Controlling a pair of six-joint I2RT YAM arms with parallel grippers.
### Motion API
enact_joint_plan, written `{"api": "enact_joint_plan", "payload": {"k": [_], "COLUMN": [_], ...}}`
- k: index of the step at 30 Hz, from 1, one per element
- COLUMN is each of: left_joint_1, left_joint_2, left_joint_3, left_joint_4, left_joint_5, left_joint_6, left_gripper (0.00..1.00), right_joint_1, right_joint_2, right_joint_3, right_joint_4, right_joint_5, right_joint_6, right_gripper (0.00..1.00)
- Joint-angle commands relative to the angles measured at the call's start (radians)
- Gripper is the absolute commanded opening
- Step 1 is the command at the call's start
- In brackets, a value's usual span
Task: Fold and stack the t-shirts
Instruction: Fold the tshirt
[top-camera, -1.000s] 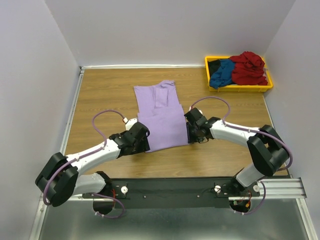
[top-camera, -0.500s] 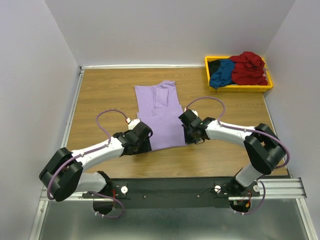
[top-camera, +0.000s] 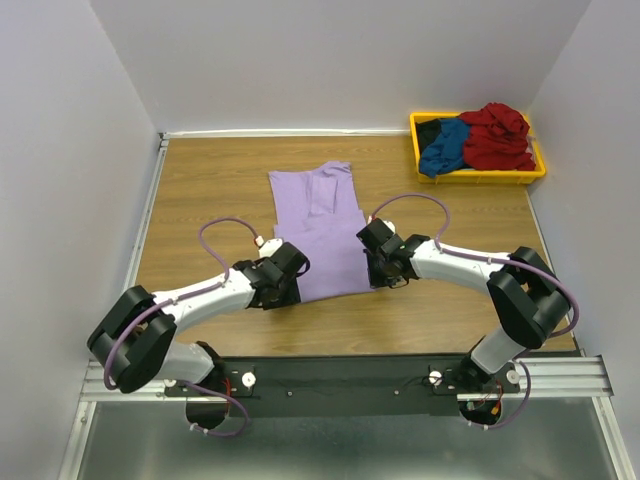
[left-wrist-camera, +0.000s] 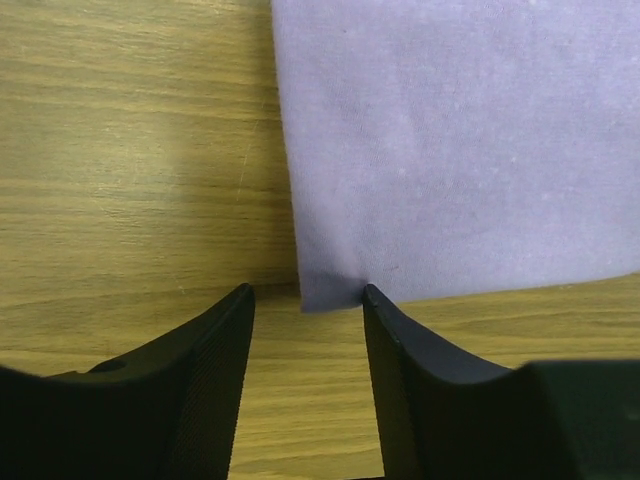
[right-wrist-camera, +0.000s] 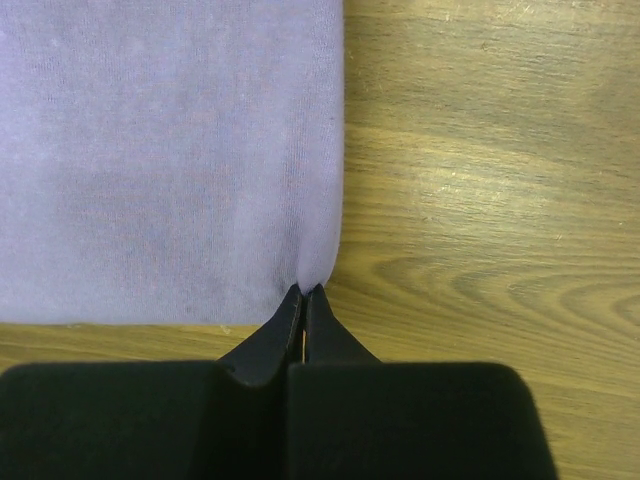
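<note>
- One lavender shirt (top-camera: 320, 235) is lying flat on the table (top-camera: 200, 190). It is narrowed into a long strip running from 12 to 6 o'clock near the middle of the top view.
- The left gripper (left-wrist-camera: 305, 300) is sitting at the shirt's 7 o'clock corner with its fingers (left-wrist-camera: 215, 370) standing moderately apart. The tip of the corner is lying in the gap between them, unclamped.
- The right gripper (right-wrist-camera: 303, 297) is pinching the shirt's 5 o'clock corner. Its jaws are pressing together on the hem and puckering the cloth a little.
- The bin (top-camera: 478, 178) is sitting at 1 o'clock on the table, well apart from the lavender shirt.
- Three more shirts are lying crumpled inside it. The red shirt (top-camera: 497, 135) is filling the 3 o'clock side, the blue shirt (top-camera: 447, 148) is lying beside it toward 9 o'clock, and the black shirt (top-camera: 428, 130) is showing at the 10 o'clock corner.
</note>
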Motion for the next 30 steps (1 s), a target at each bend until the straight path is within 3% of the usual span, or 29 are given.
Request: {"api": "enact_joint_plan", "payload": {"k": [1,8,15,21,24,30], "left_joint_1": [-0.012,-0.033,-0.066,-0.078,-0.083,-0.131], "left_joint_2": [0.020,0.095,0.144,0.154,0.148,0.111], "left_joint_3": [0.041,0.050,0.042,0.030,0.024,0.012], "left_joint_4": [-0.030,-0.054,-0.066,-0.071,-0.077,-0.102], "left_joint_5": [-0.040,-0.045,-0.036,-0.033,-0.034,-0.021], "left_joint_6": [-0.018,-0.034,-0.063,-0.070,-0.074,-0.058], "left_gripper": [0.52,0.40,0.38,0.18,0.00,0.00], "right_joint_1": [0.013,0.013,0.013,0.015,0.016,0.039], "right_joint_2": [0.065,0.054,0.048,0.042,0.031,-0.005], "right_joint_3": [-0.063,-0.078,-0.089,-0.092,-0.099,-0.104], "right_joint_4": [-0.110,-0.107,-0.101,-0.101,-0.101,-0.169], "right_joint_5": [0.013,0.013,0.016,0.001,-0.019,-0.100], "right_joint_6": [-0.018,-0.024,-0.028,-0.041,-0.047,-0.036], "right_gripper": [0.01,0.01,0.01,0.01,0.01,0.01]}}
